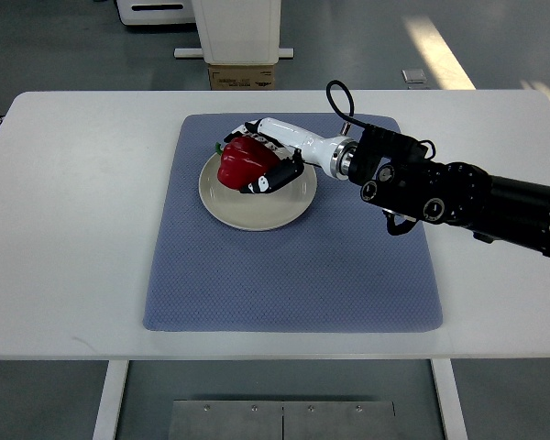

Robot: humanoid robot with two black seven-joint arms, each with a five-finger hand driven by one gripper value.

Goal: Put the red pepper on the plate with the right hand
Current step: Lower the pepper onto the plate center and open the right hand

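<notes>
Right hand (264, 158): reaching in from right, fingers wrapped around red pepper (243, 162) over plate (257, 213)
Count: one pepper, one plate, one blue mat (293, 284)
Surface: white desk (64, 229)

A white table (64, 229) is seen filling most of the view, and a blue-grey mat (293, 275) is laid flat across its middle. Beyond the far edge of the table, a brown cardboard box (243, 76) is set on the grey floor (55, 46), beneath a white cabinet (236, 27). Under the near edge of the table, a metal plate (282, 420) is fixed between two white table legs (110, 399).
</notes>
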